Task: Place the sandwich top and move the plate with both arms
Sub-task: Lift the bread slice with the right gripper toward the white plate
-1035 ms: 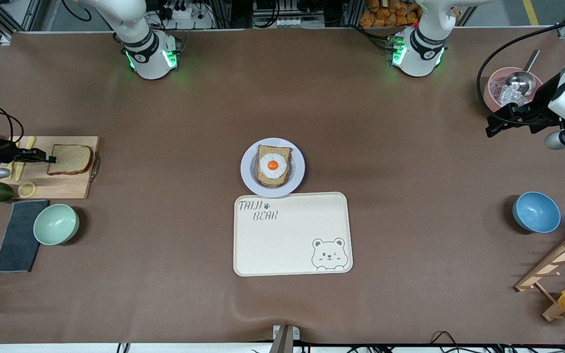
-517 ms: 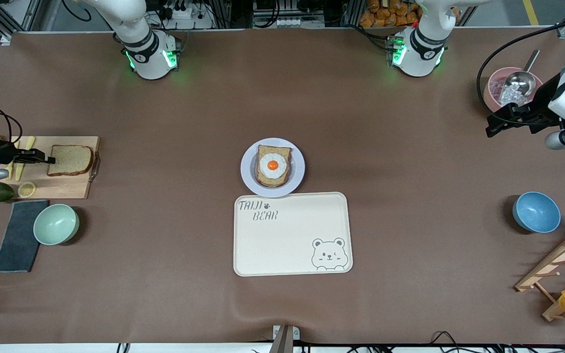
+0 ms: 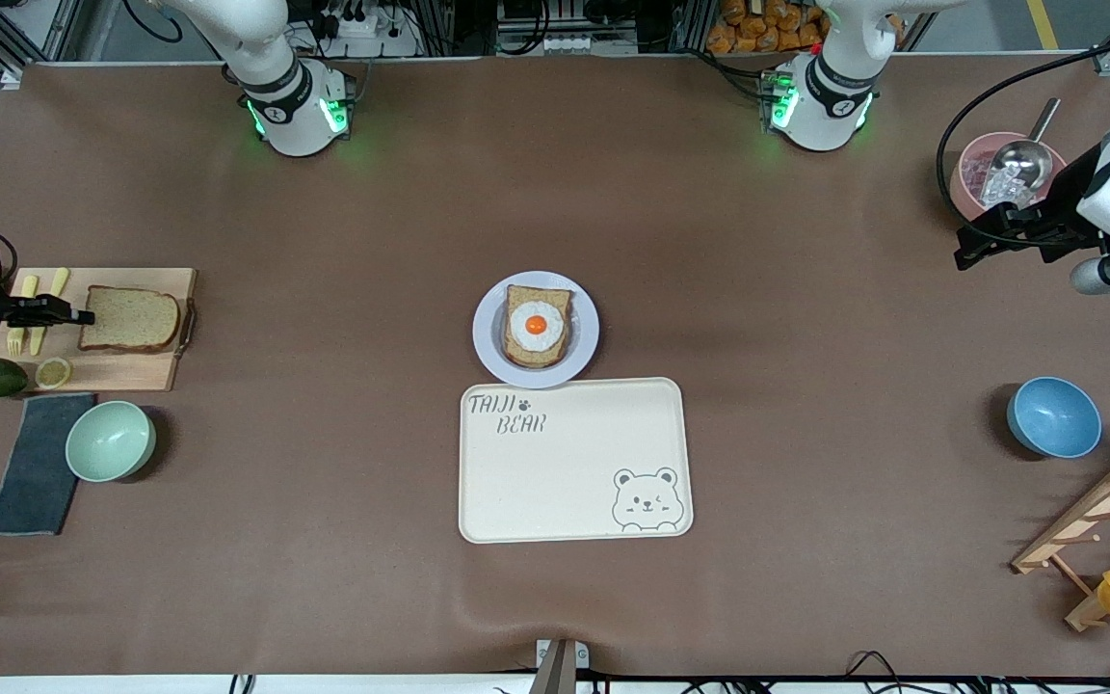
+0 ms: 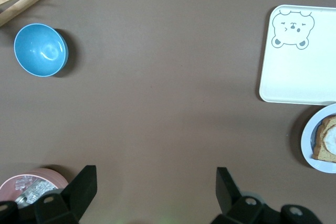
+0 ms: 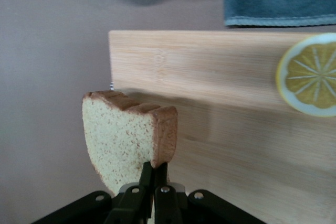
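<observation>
tray (image 3: 574, 482) reads "taiji bear" — right gripper (image 5: 153, 174) seemingly pinching sandwich top (image 5: 128, 137)

High front camera faces both bases; wrist cameras look down, right closest.

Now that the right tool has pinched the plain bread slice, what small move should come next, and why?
Probably lift the slice a little higher and start toward the plate. The right tool is shut on its crust edge over the board, and the egg bread on the plate has no top. The left tool waits, open.
</observation>
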Available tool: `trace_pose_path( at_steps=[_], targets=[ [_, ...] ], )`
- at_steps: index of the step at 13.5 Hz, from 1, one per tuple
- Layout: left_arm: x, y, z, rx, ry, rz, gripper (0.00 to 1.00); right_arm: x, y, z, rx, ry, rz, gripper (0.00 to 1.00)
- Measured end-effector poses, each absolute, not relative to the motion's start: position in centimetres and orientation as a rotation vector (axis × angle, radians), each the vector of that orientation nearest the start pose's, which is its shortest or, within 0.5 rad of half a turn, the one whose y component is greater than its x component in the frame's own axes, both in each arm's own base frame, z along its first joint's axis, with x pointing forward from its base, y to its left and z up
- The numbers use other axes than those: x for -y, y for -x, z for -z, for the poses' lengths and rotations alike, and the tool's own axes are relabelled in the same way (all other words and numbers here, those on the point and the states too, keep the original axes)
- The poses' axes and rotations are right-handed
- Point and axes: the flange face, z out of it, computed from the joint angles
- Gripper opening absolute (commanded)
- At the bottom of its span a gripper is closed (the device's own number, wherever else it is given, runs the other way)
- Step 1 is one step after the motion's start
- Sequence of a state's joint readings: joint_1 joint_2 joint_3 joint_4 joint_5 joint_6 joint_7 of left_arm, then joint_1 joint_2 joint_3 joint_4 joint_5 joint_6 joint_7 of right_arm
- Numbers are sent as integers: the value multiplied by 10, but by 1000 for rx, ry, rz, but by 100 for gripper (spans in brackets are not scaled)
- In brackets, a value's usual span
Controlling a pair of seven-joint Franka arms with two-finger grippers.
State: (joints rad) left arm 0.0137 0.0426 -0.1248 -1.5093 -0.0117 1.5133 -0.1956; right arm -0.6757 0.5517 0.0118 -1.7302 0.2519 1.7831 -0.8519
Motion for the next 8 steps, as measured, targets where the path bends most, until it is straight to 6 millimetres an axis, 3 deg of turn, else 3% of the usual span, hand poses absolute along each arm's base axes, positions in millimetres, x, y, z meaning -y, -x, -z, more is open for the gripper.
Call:
trace_pose_path(
  at_steps=[4, 8],
  targets=[
    [62, -559, -625, 133, 3149, -64, 100, 336, -516, -263, 108, 2597, -308, 0],
    [62, -559, -625, 133, 3149, -64, 100, 296, -536, -284, 114, 2537, -307, 0]
  ],
)
